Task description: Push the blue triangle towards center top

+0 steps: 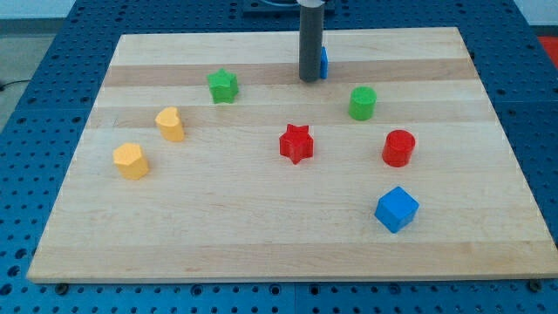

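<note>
The blue triangle (323,61) lies near the view's top centre, mostly hidden behind my rod; only its right edge shows. My tip (309,79) rests on the board just left of and below it, touching or nearly touching it. A blue cube (397,209) sits at the lower right.
A green star (223,85) lies left of my tip. A green cylinder (363,103) and a red cylinder (398,147) are at the right. A red star (296,143) is in the middle. A yellow heart (170,124) and a yellow hexagon (131,161) are at the left. The wooden board (261,244) ends close above the triangle.
</note>
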Robot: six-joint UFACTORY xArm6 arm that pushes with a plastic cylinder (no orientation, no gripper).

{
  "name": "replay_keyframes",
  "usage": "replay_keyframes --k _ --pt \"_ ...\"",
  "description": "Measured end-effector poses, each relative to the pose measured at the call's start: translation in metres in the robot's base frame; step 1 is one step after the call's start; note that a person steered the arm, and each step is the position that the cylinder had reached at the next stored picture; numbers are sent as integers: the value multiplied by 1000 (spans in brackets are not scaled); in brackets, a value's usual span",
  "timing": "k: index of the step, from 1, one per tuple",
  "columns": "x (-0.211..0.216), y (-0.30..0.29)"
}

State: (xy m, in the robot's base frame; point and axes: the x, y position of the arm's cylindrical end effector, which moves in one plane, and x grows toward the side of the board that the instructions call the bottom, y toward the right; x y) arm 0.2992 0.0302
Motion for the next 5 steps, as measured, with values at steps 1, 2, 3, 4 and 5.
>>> replay_keyframes --k 1,2,3,4,5 --pt "-11 1" --pt "-16 1" --pt "-9 -1" --pt "20 13" --pt "28 26"
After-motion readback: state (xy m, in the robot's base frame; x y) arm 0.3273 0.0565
